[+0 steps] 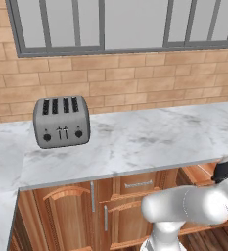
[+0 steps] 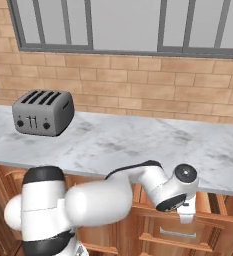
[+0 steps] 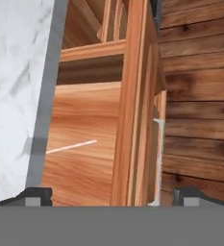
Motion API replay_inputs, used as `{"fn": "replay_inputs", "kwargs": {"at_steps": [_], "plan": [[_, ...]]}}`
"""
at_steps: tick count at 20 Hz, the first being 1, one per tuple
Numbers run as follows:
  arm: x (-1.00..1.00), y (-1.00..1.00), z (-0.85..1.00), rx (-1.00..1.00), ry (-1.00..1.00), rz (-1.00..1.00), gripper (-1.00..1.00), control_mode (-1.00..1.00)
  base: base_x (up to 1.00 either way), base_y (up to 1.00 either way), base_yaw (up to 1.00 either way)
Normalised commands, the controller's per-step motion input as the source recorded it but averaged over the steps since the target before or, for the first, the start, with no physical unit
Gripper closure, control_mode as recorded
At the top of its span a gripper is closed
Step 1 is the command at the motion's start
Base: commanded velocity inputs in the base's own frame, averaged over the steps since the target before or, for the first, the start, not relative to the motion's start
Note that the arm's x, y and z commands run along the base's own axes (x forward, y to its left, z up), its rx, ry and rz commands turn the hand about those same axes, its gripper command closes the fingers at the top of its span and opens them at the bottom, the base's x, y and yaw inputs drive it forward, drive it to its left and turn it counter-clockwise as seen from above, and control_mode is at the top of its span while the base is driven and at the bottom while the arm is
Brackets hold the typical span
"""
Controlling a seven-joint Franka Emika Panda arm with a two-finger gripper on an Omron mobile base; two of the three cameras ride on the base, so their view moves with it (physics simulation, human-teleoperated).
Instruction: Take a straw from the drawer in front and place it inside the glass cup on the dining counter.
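— So, where's the straw (image 3: 71, 146)?
— Lying in the open drawer (image 3: 92, 144), I think. My gripper (image 3: 111, 196) hovers above, jaws wide and empty; next I descend and pinch it.

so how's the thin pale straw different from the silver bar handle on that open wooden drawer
The thin pale straw is much slimmer than the silver bar handle. The straw lies on the floor of the wooden drawer; the handle is fixed outside its front. Both are straight.
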Motion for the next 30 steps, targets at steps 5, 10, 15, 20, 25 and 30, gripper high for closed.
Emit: {"fn": "replay_inputs", "kwargs": {"at_steps": [5, 10, 15, 20, 25, 30], "plan": [[0.21, 0.13, 0.01, -0.01, 0.25, 0.0, -1.0, -1.0, 0.0, 0.0, 0.0], [0.03, 0.01, 0.0, -0.03, 0.21, 0.0, -1.0, -1.0, 0.0, 0.0, 0.0], [0.0, 0.0, -0.04, 0.0, 0.1, 0.0, -1.0, -1.0, 0.0, 0.0, 0.0], [0.11, 0.0, -0.14, 0.0, 0.05, 0.06, -1.0, -1.0, 0.0, 0.0, 0.0], [0.22, 0.01, -0.08, 0.0, 0.01, 0.13, -1.0, -1.0, 0.0, 0.0, 0.0], [0.21, 0.0, 0.0, 0.0, 0.03, 0.13, -1.0, -1.0, 0.0, 0.0, 0.0]]}}
